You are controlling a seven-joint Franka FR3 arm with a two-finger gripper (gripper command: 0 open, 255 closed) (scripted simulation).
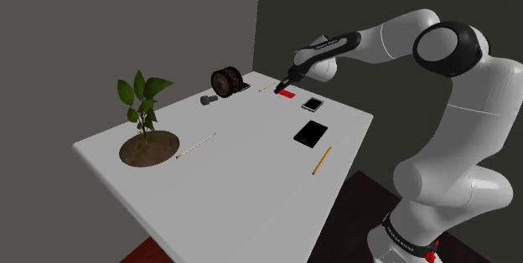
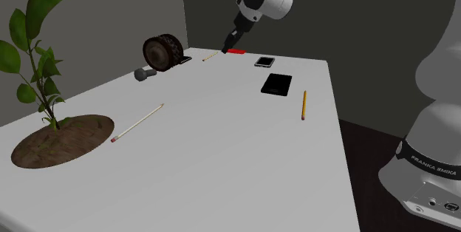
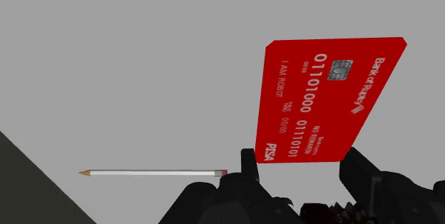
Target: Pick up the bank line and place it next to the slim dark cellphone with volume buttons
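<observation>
Claw (image 3: 303, 167): black; its two fingers (image 3: 249, 164) stand apart; it hangs low over the far edge of the table (image 1: 251, 182), tipped down at the card
Red bank card (image 3: 321, 101): held tilted up off the white table top, in the claw; its near short end sits between the two fingers; they grip it; it has a grey chip and white letters and numbers
Short white pencil (image 3: 153, 172): lies near the card and the claw; it does not touch the card
Small phone with a dark screen and a pale frame (image 1: 313, 104): near the card, apart from it, on the side toward the black phone
Black flat phone (image 1: 311, 133): just past the small phone, farther from the card; it touches neither
Yellow pencil (image 1: 322, 160): near the black flat phone, close to the table edge by the arm's stand
Dark round roll (image 1: 226, 82): stands on its side at the far edge, on the shoulder view's left of the card
Small grey thing (image 1: 208, 100): just beside the roll; too small to name
Long white pencil (image 2: 137, 123): has a red end; lies between the roll and the plant
Plant (image 2: 37, 60): green leaves, growing from a round brown patch of soil (image 2: 63, 140); well apart from the claw
</observation>
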